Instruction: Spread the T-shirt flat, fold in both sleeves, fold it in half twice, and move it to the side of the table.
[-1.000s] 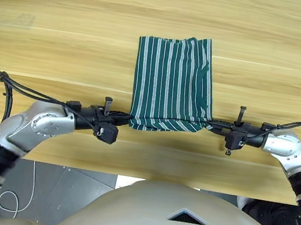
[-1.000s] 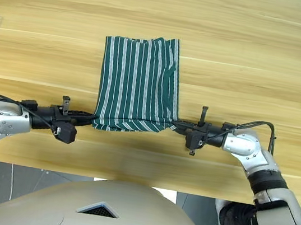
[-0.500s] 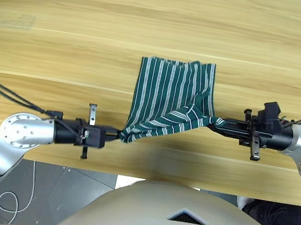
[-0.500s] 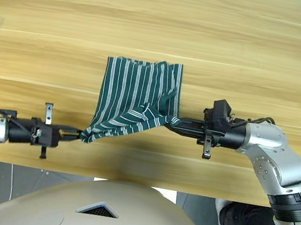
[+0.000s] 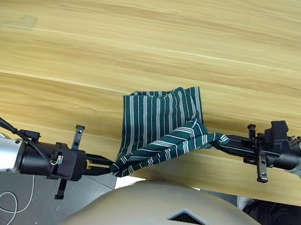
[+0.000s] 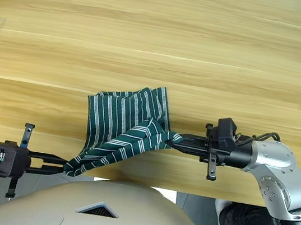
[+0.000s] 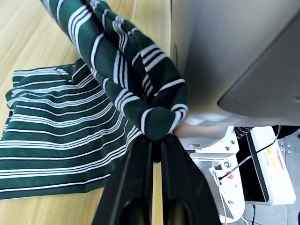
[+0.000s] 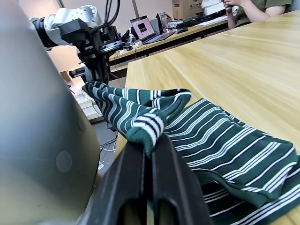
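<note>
The green T-shirt [image 5: 158,119] with white stripes lies folded near the front edge of the wooden table [image 5: 162,35]. Its near hem is lifted off the table and stretched into a band between the two grippers. My left gripper [image 5: 113,167] is shut on the hem's left corner, out past the table's front edge. My right gripper [image 5: 221,140] is shut on the right corner, well above the table. In the left wrist view the fingers [image 7: 136,164] pinch bunched cloth [image 7: 140,103]. The right wrist view has its fingertips [image 8: 140,154] closed on a striped corner [image 8: 145,124].
Bare wood stretches far behind and to both sides of the shirt. The table's front edge [image 5: 229,192] runs nearer to me than the right gripper. Desks with equipment [image 8: 154,28] stand in the room beyond the table's left end.
Both grippers have pulled the hem toward me. The left one has moved up and out past the table's front edge. The shirt has slid nearer along the table, its far edge following.
</note>
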{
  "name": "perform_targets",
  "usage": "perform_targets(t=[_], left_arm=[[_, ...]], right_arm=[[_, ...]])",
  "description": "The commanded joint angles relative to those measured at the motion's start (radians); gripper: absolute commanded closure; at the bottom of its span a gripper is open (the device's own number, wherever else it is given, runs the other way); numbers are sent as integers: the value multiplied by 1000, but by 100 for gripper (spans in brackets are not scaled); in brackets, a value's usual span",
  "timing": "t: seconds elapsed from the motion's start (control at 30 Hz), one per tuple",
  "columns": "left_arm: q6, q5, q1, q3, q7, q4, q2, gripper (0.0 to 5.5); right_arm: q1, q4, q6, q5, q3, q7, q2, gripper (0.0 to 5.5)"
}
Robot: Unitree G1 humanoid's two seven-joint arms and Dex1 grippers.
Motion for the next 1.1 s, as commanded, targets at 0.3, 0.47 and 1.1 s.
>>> perform_targets(t=[0.3, 0.47, 1.1], left_arm=[[86, 154, -562, -319, 190, 322, -185, 542], [87, 174, -650, -360, 206, 409, -237, 542], [13, 256, -694, -370, 266, 748, -364, 542]], right_arm=[[-271, 205, -55, -252, 59, -178, 282, 550], [-350, 324, -95, -378, 94, -245, 374, 550], [-425, 570, -137, -620, 152, -339, 487, 550]])
